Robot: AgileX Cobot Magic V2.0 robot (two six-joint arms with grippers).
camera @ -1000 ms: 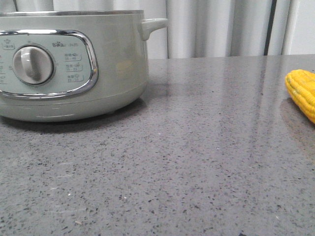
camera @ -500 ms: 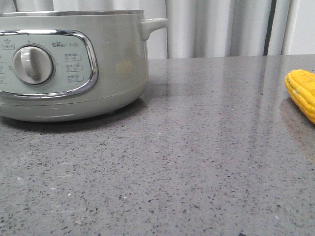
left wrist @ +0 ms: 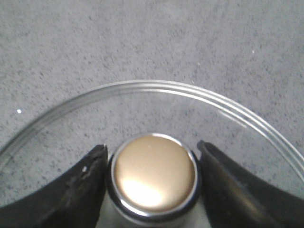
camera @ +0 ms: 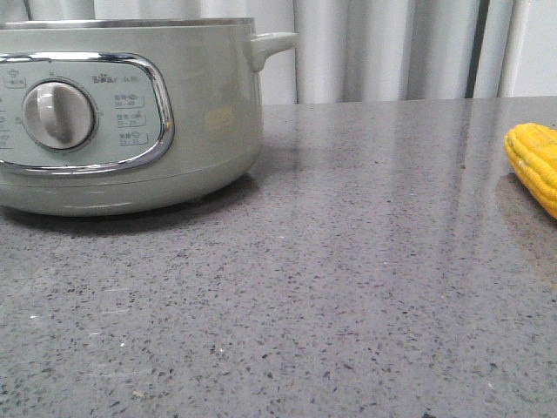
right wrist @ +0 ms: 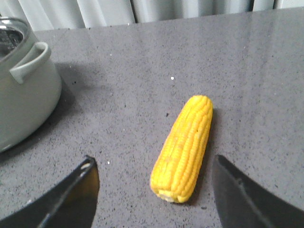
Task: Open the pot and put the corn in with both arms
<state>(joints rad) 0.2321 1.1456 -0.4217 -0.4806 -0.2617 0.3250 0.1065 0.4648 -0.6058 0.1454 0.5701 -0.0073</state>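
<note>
The pale grey-green pot (camera: 209, 113) stands on the table at the far left, its steel rim at the top edge of the front view; no lid shows on it. It also shows in the right wrist view (right wrist: 23, 99). My left gripper (left wrist: 152, 176) is shut on the round metallic knob (left wrist: 153, 173) of a glass lid (left wrist: 190, 91); grey table surface shows through the glass. The yellow corn (right wrist: 183, 149) lies on the table, also at the right edge of the front view (camera: 533, 165). My right gripper (right wrist: 154, 164) is open, hovering over the corn's near end, with a finger on either side.
The grey speckled table (camera: 348, 261) spreads between pot and corn. Pale curtains (camera: 383, 48) hang behind the table's far edge. Neither arm shows in the front view.
</note>
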